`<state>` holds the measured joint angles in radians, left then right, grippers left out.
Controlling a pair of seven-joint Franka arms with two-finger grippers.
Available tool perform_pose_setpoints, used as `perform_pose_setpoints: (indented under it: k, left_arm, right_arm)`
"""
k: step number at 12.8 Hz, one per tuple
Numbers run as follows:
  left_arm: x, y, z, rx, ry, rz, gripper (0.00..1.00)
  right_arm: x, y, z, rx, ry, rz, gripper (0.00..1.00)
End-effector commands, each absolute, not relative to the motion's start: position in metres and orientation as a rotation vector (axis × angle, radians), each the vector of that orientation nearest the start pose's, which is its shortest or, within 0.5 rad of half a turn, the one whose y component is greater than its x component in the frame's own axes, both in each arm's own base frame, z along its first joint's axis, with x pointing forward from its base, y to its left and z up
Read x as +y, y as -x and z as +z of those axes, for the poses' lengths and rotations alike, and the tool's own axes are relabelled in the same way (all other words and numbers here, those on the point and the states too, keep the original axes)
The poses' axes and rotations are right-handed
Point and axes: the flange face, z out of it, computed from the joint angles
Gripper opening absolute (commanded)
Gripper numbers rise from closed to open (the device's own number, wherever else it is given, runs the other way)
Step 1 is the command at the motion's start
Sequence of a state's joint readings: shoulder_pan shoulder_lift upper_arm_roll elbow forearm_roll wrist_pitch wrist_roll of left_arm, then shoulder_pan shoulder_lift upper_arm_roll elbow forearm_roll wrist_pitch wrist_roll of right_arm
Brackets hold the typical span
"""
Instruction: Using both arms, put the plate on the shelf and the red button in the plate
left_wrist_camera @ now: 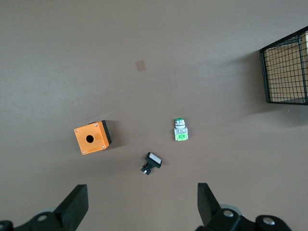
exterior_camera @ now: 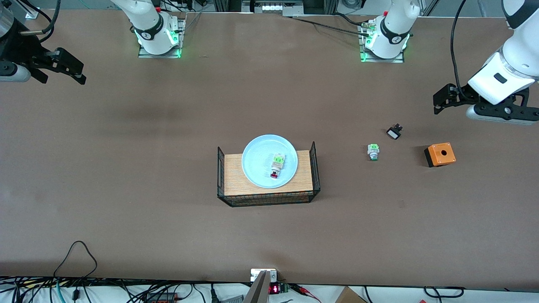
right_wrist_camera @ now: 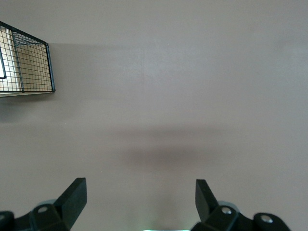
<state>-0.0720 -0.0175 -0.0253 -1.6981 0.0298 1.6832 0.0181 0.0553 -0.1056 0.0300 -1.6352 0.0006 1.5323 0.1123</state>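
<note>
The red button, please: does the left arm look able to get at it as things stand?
Probably yes. The red button lies exposed on the plate, nothing covers it, and the open left hand holds nothing, though it hangs well off toward its own end.

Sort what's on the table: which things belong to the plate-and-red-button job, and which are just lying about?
Job: plate, resting on the wire-sided wooden tray; red button, lying on the plate; left gripper and right gripper, both open and empty.

Lying about: green-tipped switch, small black-and-white switch, orange box.
</note>
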Motion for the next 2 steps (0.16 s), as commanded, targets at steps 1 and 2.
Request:
perform_pose_setpoints:
  k: [1,2]
  left_arm:
    - [-0.0534,-0.5528,0.5893,0.205,3.105,0.003,1.00]
    - [-0.0535,-0.5528,0.5893,0.202,3.107,0.003,1.00]
  right_arm:
    - [0.0470,-0.5187,0.6511,0.026,3.159,-0.010,1.00]
    - [0.0456,-0.5190,0.6519,0.026,3.165,-0.016,1.00]
